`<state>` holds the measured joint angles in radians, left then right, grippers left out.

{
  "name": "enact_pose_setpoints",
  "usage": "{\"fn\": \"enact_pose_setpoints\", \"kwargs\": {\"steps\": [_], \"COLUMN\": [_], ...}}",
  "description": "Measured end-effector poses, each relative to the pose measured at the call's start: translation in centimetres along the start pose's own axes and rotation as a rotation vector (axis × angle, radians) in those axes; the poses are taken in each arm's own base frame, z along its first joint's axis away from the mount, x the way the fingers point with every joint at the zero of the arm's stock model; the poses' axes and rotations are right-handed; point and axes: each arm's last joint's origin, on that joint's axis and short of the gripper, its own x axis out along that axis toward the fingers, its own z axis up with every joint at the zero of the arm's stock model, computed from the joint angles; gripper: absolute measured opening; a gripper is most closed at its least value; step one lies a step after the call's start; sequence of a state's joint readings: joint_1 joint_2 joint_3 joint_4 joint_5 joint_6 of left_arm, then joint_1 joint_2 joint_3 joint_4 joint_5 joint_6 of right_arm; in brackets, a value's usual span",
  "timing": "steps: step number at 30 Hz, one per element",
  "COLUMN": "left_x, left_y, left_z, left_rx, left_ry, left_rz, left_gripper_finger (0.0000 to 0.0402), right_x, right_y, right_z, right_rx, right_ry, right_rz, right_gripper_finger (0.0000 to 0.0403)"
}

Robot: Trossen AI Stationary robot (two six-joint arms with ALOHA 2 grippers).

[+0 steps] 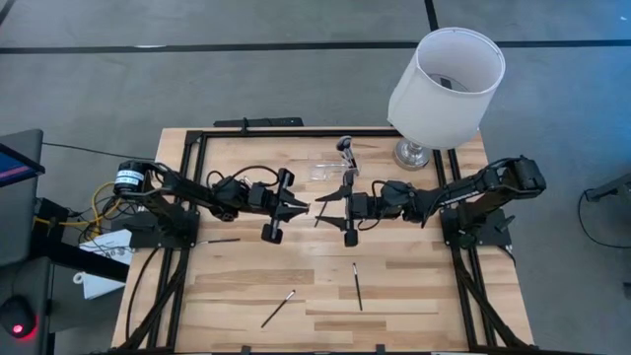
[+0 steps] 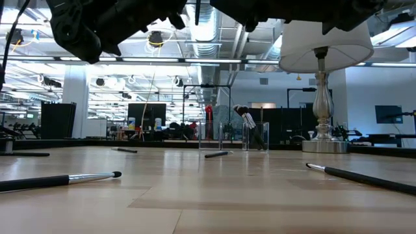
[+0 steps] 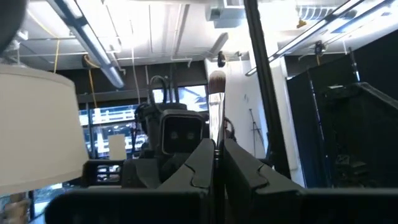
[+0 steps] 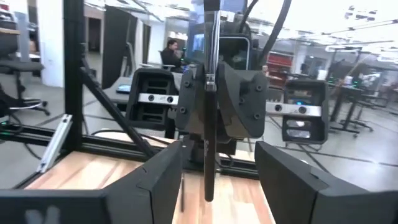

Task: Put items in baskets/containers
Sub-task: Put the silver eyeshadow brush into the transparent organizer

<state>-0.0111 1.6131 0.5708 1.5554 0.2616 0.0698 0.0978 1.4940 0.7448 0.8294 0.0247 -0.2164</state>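
My left gripper (image 3: 217,163) is shut on a slim black-handled makeup brush (image 3: 216,102) above the table's middle. My right gripper (image 4: 219,150) faces it from the right, open. Its fingers stand either side of the brush's lower handle (image 4: 209,180) without touching it. In the high view the two grippers meet at mid-table (image 1: 314,205). The clear organizer (image 1: 333,168) stands at the far middle with a brush (image 1: 345,148) leaning inside it. More brushes lie flat on the table at the near middle (image 1: 278,309), (image 1: 357,286) and at the left (image 1: 219,240). My left gripper pinches the brush's handle (image 4: 210,81) between its two fingers, partway along its length. The fingers come from the table's left, slanting a little upward, and lie across the brush. The brush stands upright, bristle head (image 3: 216,81) up, lifted clear of the table.
A white-shaded lamp (image 1: 446,84) stands at the far right corner, close to the organizer. Black frame rails (image 1: 296,133) run along the table's edges. One more brush (image 2: 216,154) lies near the organizer. The near half of the table holds only scattered brushes.
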Motion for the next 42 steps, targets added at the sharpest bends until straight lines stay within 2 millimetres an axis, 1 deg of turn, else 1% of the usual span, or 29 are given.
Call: {"fn": "enact_pose_setpoints", "kwargs": {"steps": [6,11,14,18,31,42], "left_x": [0.3,0.3,0.3,0.3,0.3,0.3], "left_y": [-0.6,-0.6,-0.6,-0.5,-0.6,-0.5], "left_z": [0.1,0.1,0.1,0.1,0.0,-0.1], "left_rx": [0.001,0.002,0.002,0.003,-0.002,-0.002], "left_ry": [-0.01,-0.009,-0.007,-0.004,0.009,0.013], "left_rz": [-0.019,-0.018,-0.019,-0.017,-0.02,-0.012], "left_gripper_finger": [0.0021,0.0021,0.0021,0.0021,0.0021,0.0021], "right_x": [0.2,1.1,1.6,1.8,1.8,2.0], "right_y": [0.1,0.4,0.2,-0.4,-0.2,-0.2], "right_z": [-0.2,-1.5,-2.5,-3.1,-2.5,-2.1], "right_rx": [0.008,0.006,0.003,0.032,0.039,0.083], "right_ry": [-0.018,-0.07,-0.094,-0.114,-0.168,-0.184], "right_rz": [0.025,0.015,-0.008,-0.03,-0.007,-0.003], "right_gripper_finger": [0.0173,0.017,0.0172,0.0173,0.0168,0.0163]}}
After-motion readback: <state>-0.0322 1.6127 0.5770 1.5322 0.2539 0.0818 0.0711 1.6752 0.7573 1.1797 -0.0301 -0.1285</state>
